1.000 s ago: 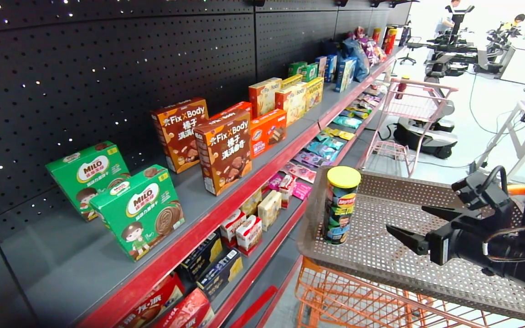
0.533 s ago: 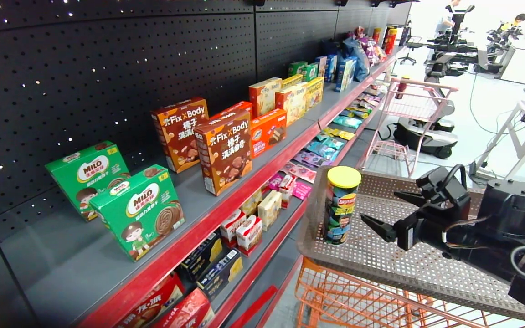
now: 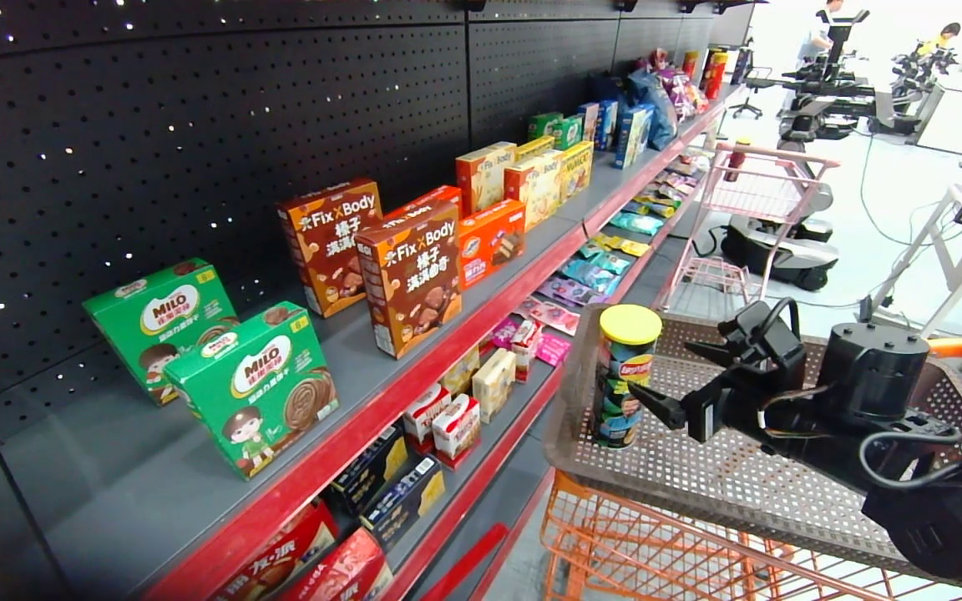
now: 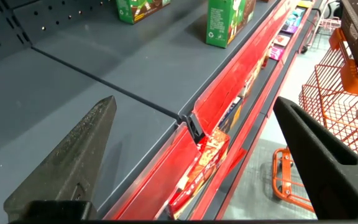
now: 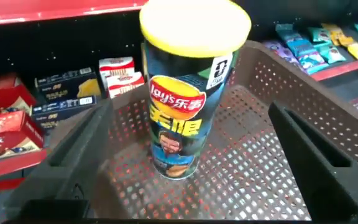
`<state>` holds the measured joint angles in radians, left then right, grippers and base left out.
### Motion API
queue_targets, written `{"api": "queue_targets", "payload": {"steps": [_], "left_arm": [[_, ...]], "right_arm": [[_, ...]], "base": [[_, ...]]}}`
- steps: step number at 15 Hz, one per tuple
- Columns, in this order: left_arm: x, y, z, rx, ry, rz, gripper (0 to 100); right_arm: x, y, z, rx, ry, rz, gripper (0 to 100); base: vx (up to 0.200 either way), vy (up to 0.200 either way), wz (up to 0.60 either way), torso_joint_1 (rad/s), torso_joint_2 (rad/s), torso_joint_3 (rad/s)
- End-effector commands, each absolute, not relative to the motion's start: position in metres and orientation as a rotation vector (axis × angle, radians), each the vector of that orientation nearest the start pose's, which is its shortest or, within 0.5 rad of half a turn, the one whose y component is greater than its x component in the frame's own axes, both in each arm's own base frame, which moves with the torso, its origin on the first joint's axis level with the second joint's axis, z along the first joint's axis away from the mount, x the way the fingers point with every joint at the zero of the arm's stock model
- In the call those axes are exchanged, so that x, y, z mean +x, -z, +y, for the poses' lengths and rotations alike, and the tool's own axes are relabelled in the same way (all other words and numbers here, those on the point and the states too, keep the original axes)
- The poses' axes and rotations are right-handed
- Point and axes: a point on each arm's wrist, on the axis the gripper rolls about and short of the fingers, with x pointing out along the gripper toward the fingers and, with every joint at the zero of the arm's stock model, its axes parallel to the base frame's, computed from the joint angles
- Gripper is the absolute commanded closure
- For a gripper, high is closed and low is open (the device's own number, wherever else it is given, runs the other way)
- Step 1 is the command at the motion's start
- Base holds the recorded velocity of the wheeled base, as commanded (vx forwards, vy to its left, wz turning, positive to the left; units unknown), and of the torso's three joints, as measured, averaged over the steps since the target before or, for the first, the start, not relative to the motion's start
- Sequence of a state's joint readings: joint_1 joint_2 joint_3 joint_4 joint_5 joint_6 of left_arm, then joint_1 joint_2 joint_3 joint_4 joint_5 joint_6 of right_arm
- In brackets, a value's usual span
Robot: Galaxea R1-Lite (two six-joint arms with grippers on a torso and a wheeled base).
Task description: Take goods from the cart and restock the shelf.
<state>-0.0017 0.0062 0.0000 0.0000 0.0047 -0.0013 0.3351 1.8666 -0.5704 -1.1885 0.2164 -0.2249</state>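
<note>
plainly upright yellow-lidded chip can (image 3: 625, 376) on cart tray (image 3: 782, 492); right tool (image 3: 660, 368), left tool (image 4: 194, 106) wide

Bright, even indoor light, apparently from overhead. Far beyond the right gripper (image 3: 663, 370), the open floor (image 3: 882, 209) is washed out to near white. To that gripper's left, the black pegboard (image 3: 197, 125) reads dark, dotted with small bright pinpoints. The can (image 3: 625, 376) just ahead of its fingertips shows strong glare on its yellow lid, and its shadow on the cart tray (image 3: 748, 476) is faint. Straight shelf (image 3: 113, 484) edges bow near the head view's borders. Below the left gripper (image 4: 194, 106), the red shelf lip carries a soft sheen.
</note>
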Motion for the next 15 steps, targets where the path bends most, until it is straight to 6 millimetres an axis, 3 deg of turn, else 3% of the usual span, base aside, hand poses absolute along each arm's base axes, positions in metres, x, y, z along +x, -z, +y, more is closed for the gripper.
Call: {"api": "queue_targets", "payload": {"steps": [1,5,12,15], "left_arm": [[-0.022,-0.076,0.0,-0.002,-0.005,0.008,0],[-0.022,-0.076,0.0,-0.002,-0.005,0.008,0],[-0.022,-0.076,0.0,-0.002,-0.005,0.006,0],[-0.022,-0.076,0.0,-0.002,-0.005,0.008,0]], "right_arm": [[0.302,-0.118,0.11,-0.225,-0.565,0.065,0],[0.329,-0.116,0.114,-0.223,-0.557,0.017,0],[0.356,-0.103,0.144,-0.214,-0.628,-0.027,0],[0.36,-0.098,0.144,-0.215,-0.625,-0.025,0]], "base": [[0.0,0.0,0.0,0.0,0.0,0.0],[0.0,0.0,0.0,0.0,0.0,0.0],[0.0,0.0,0.0,0.0,0.0,0.0],[0.0,0.0,0.0,0.0,0.0,0.0]]}}
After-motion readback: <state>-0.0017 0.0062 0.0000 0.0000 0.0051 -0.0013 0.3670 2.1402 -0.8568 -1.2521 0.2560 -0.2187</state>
